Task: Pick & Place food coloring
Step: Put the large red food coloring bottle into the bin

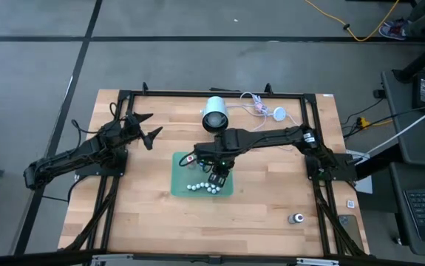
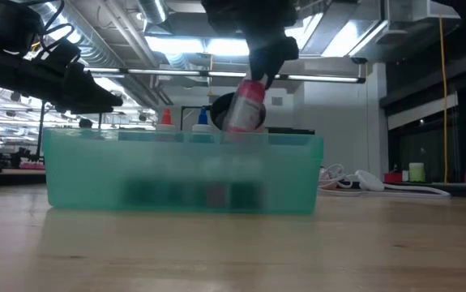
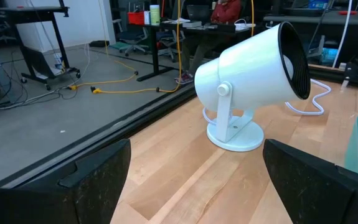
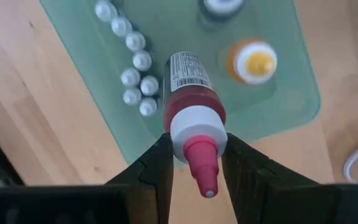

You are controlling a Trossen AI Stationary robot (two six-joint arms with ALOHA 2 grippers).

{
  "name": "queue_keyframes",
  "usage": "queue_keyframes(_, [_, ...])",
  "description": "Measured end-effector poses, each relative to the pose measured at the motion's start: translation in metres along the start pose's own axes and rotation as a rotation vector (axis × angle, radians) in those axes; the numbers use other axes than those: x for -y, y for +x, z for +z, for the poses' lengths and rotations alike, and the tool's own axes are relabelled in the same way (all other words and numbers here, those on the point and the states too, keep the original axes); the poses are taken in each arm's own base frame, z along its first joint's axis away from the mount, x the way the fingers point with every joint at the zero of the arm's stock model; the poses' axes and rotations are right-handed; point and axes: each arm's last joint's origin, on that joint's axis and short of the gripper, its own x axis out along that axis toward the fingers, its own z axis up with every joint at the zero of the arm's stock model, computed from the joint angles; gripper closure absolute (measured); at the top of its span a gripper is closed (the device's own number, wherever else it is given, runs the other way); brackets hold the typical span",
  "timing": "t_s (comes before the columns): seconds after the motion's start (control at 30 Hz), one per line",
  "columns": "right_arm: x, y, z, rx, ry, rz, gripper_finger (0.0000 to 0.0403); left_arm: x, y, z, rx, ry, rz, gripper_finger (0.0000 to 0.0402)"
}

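While the wooden table (image 1: pixel 160 214) fills most of the high view, two dark arms are seen stretched over it from either side. A green translucent tray (image 1: pixel 179 185) is set near the table's middle, and a white lamp (image 1: pixel 214 114) is stood just behind it, with a white cable (image 1: pixel 260 107) lying close by. The left arm is kept off to the table's left side, well apart from the tray; the left gripper (image 1: pixel 145 129) is held with its fingers (image 3: pixel 91 180) spread wide, nothing between them, and the lamp is faced by its wrist camera.

The right arm is reached across to the tray. A red food coloring bottle (image 4: pixel 188 102) is pinched at its white collar by the jaws of the right gripper (image 4: pixel 194 162), and in the low view it is held tilted just above the tray's rim, its pink tip pointing up toward the gripper. Inside the tray an orange bottle (image 4: pixel 251 62) with a yellow tip is stood upright, and beside it a darker bottle (image 4: pixel 221 7) is only partly seen. A cluster of small pale caps (image 4: pixel 135 78) is lined along the tray's floor. A small grey object (image 1: pixel 296 219) is left on the table near the right front corner; what it is cannot be told.
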Motion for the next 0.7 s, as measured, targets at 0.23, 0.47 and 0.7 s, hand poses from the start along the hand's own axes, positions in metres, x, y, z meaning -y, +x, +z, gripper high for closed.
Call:
queue_keyframes(0.23, [-0.008,0.003,0.001,0.063,-0.016,-0.015,0.0282,0.0,0.0,0.0,0.0,0.0,0.0,0.0041])
queue_keyframes(0.47, [-0.013,0.016,0.003,0.045,-0.015,-0.025,0.0282,0.0,0.0,0.0,0.0,0.0,0.0,0.0041])
queue_keyframes(0.7, [-0.016,0.032,0.006,0.04,-0.042,-0.086,0.0282,0.0,0.0,0.0,0.0,0.0,0.0,0.0041])
